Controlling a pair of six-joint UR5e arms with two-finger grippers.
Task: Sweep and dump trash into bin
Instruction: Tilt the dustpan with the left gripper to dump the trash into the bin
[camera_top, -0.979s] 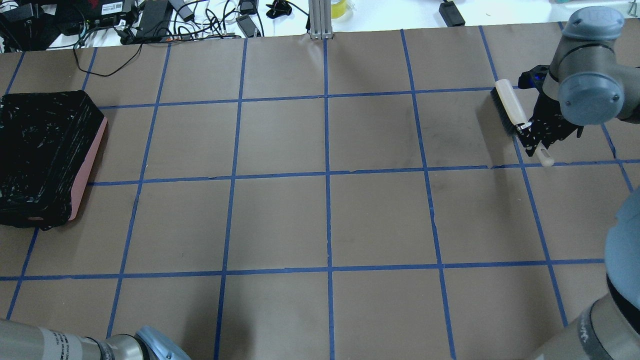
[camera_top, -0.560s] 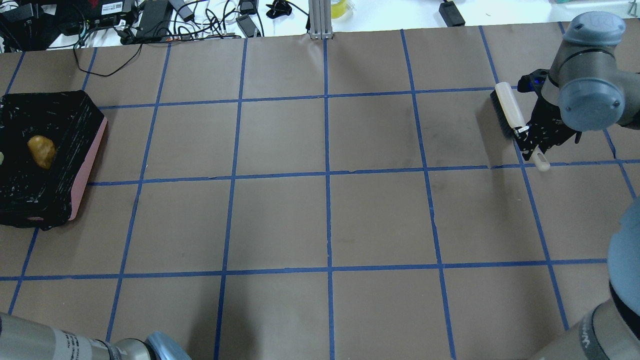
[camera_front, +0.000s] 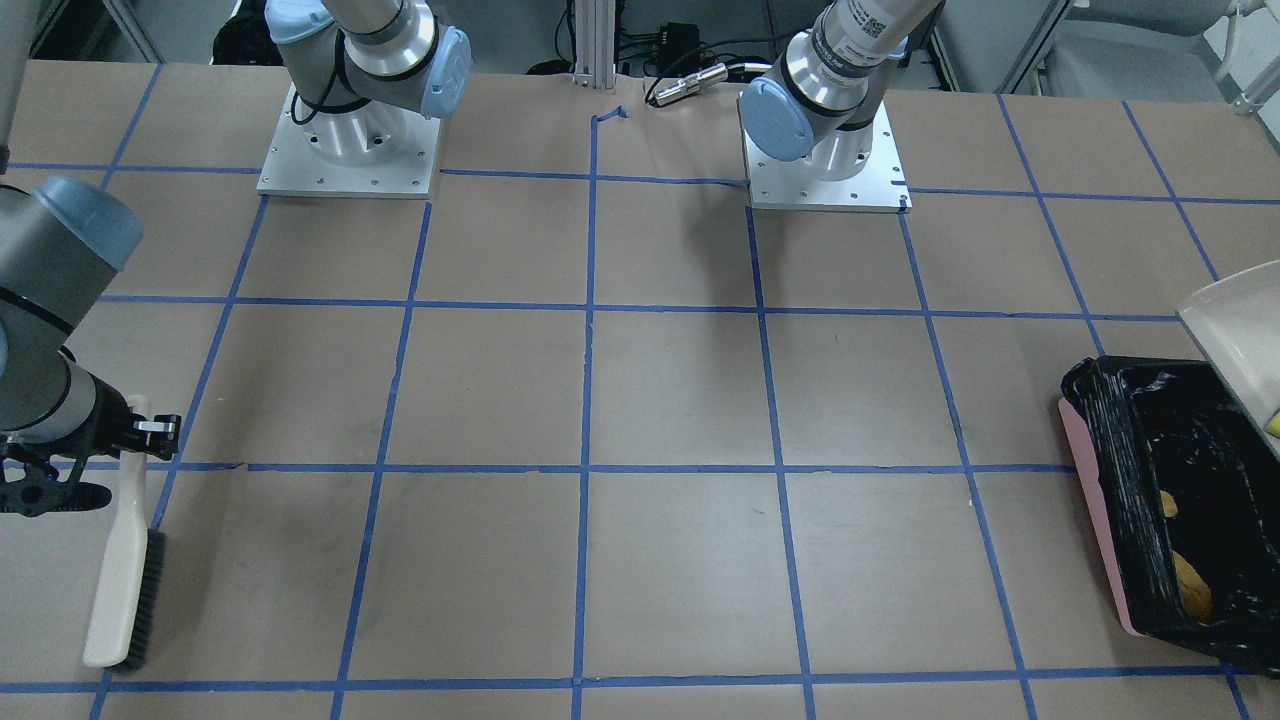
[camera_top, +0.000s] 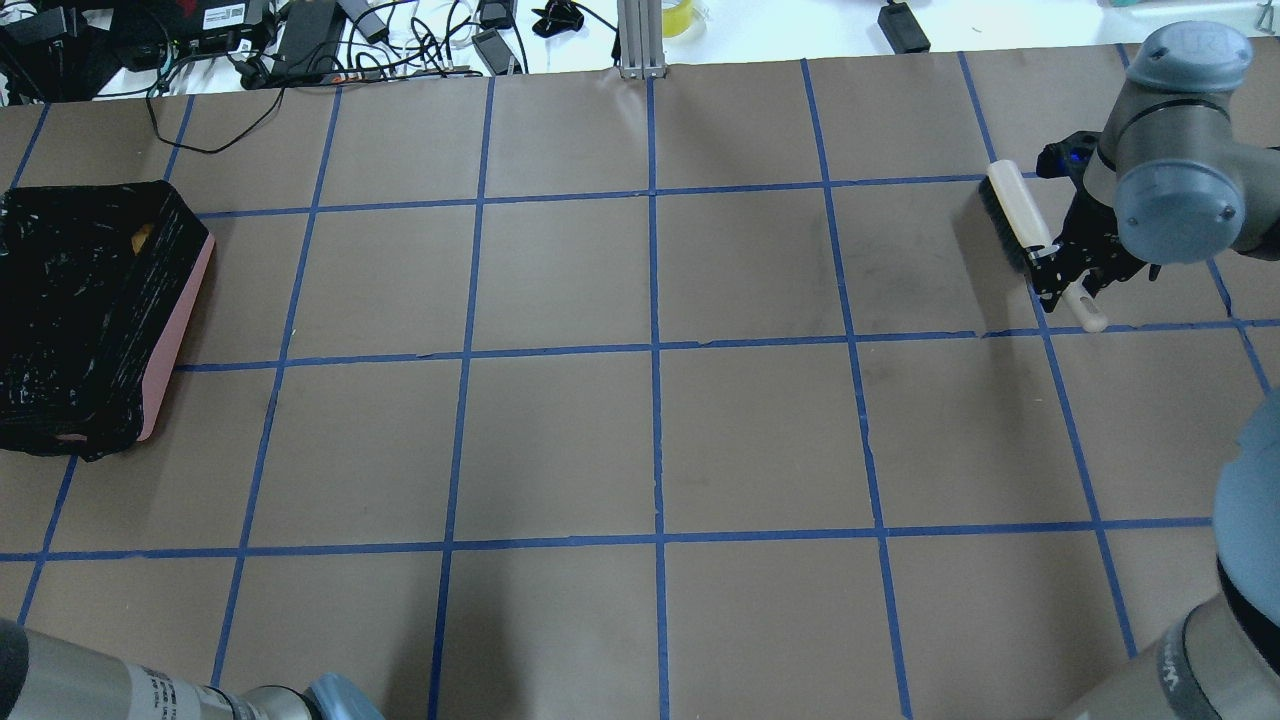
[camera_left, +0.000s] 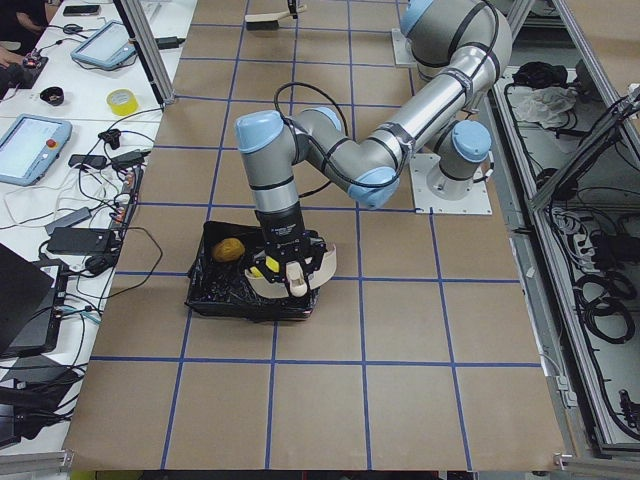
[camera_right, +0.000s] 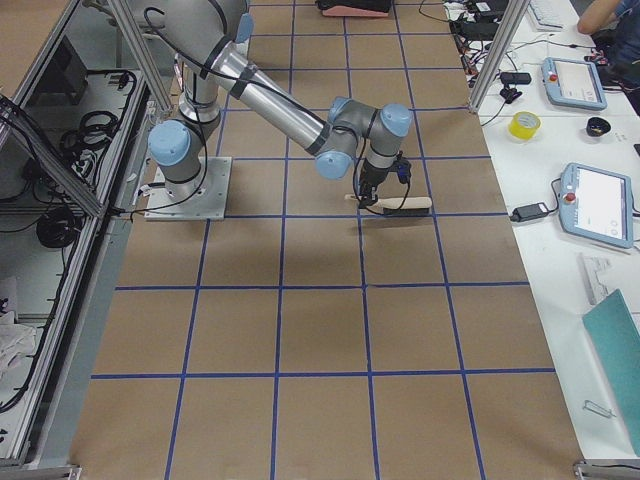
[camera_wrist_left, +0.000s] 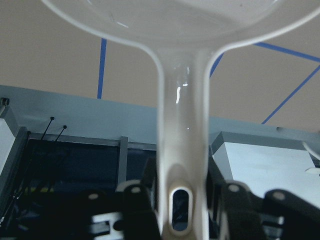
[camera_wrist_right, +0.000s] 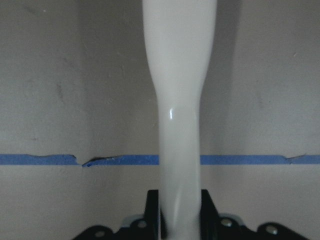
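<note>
While the left gripper (camera_wrist_left: 181, 196) clamps the dustpan (camera_wrist_left: 182, 115) tilted over the bin (camera_front: 1093, 510), the right gripper (camera_wrist_right: 180, 214) clenches the brush (camera_top: 1016, 206); trash (camera_left: 232, 248) lies inside.

Matt brown paper, faintly creased and scuffed, covers the table (camera_top: 560, 440). It is gridded with smooth blue tape (camera_top: 655, 350), torn in places. The bin (camera_top: 183, 310) is smooth pink plastic. Its bag (camera_top: 70, 300) is thin black plastic, crinkled and glossy, flecked with white glints. The lump (camera_left: 231, 248) inside has a dull orange-brown skin. The dustpan (camera_wrist_left: 182, 145) is cream plastic, smooth and glossy, with sharp highlights. The brush (camera_front: 118, 580) is a similar smooth pale plastic, with matt black bristles (camera_front: 150, 600). The left claw (camera_wrist_left: 181, 195) and right claw (camera_wrist_right: 180, 212) look matt black. The arm tubes (camera_right: 275, 100) are satin grey metal, their caps (camera_front: 773, 122) smooth blue plastic. The base plates (camera_front: 300, 170) are bare metal.
</note>
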